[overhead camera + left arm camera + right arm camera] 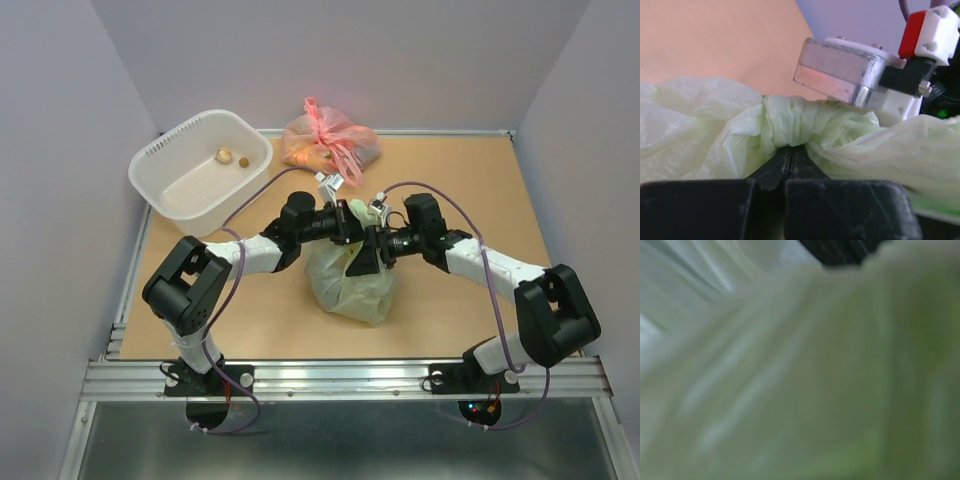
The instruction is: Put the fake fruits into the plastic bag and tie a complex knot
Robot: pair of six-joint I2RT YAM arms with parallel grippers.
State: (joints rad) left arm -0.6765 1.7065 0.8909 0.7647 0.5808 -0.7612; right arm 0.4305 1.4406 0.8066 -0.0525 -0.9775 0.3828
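Note:
The pale green plastic bag [350, 285] stands in the middle of the table with both arms meeting over its top. My left gripper [357, 228] is shut on the knot [790, 122], a twisted bunch of green handle strip just past its fingertips [791, 152]. My right gripper [374, 242] is pressed close against the bag's top from the right. The right wrist view shows only blurred green plastic [800, 370], and its fingers are hidden. The right wrist's metal camera block [850, 75] sits just behind the knot. The fake fruits are hidden inside the bag.
A white basket [160, 185] stands at the back left with two small items [224, 155] inside. A pink tied bag [330, 140] lies at the back centre. Walls enclose the table on three sides.

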